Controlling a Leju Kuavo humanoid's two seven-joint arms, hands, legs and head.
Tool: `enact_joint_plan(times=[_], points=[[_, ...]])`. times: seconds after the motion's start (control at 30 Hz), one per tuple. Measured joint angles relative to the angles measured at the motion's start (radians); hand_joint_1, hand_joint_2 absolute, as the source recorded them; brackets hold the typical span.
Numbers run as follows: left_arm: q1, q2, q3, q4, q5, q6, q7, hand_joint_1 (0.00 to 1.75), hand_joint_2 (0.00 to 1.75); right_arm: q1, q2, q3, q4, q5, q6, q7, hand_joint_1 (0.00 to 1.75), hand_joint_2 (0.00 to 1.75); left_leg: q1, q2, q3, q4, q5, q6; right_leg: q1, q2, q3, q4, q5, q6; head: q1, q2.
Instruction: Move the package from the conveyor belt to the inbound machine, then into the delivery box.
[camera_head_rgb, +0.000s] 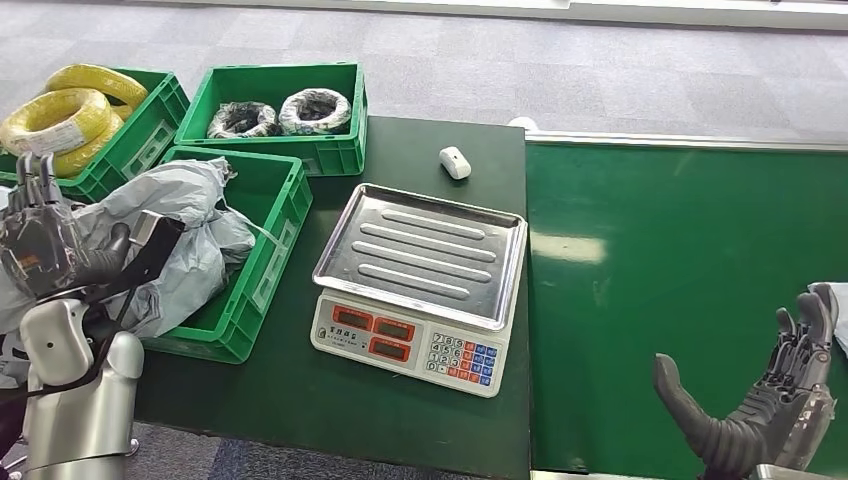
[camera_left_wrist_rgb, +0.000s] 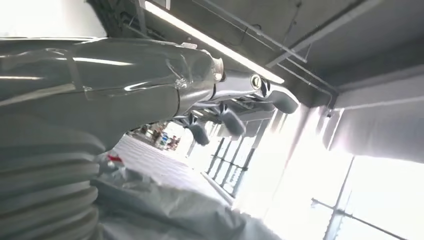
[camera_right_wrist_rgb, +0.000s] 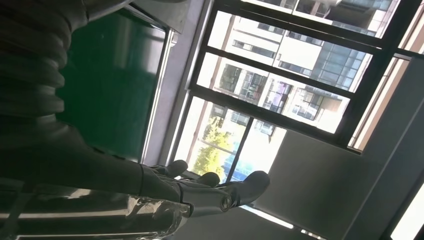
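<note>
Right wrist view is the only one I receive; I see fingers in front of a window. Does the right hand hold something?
Observer: No. In the head view the right hand is open, fingers spread, over the green conveyor belt.
Operator: Is a package near it?
Observer: A pale edge shows at the picture's right border, just beyond the fingers. I cannot tell whether it is a package.
Operator: And where is the left hand?
Observer: The left hand is raised, fingers apart, over grey packages piled in a green crate beside the scale.
</note>
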Motion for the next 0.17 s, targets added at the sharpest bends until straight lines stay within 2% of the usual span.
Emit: enact_joint_plan(times=[0.17], points=[[0.013,-0.012,-0.001,-0.057,0.168,0.056,-0.084,0.0,1.75,0.007,-0.008,0.003,0.002,-0.012,-0.021,0.0,0.0,1.75,0.0,0.0,0.0,0.0,0.0,0.0,0.0,0.0,0.0,0.0,0.0,0.0,0.0,0.0]])
